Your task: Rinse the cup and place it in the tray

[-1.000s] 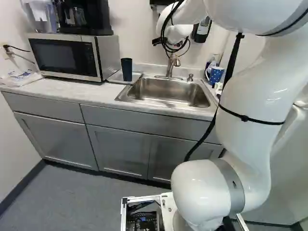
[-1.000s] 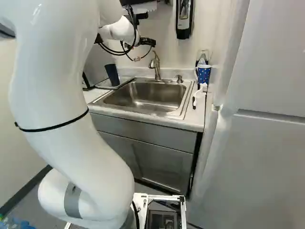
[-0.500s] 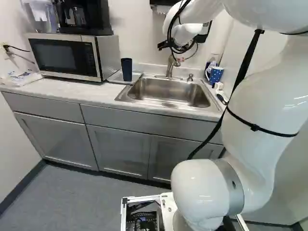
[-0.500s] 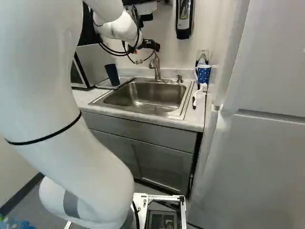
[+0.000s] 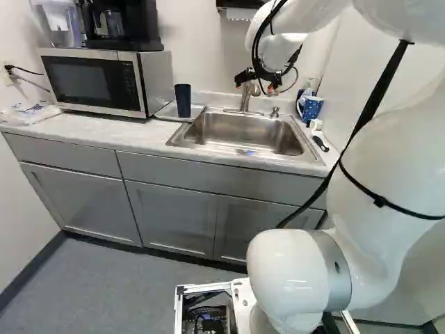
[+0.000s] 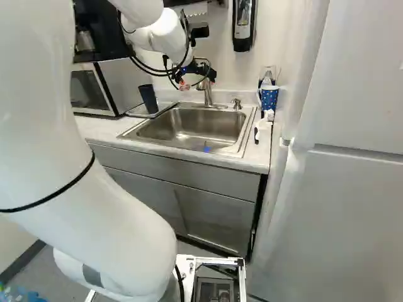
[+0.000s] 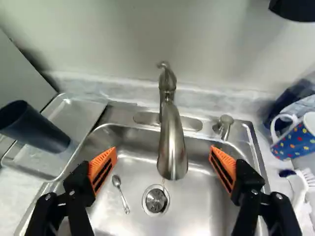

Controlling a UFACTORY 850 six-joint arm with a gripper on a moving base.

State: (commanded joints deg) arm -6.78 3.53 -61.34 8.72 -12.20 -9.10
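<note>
Wrist view: plain, dark-blue cup

A pale wall rises behind a light, marbled counter, with grey cabinets below. A microwave sits at the left of the left base view, a black appliance on top of it. Dark baseboard edges the blue-grey floor. At the right of the right base view stands a tall, pale, two-part door front; a dispenser hangs on the back wall. The light is soft.
</note>
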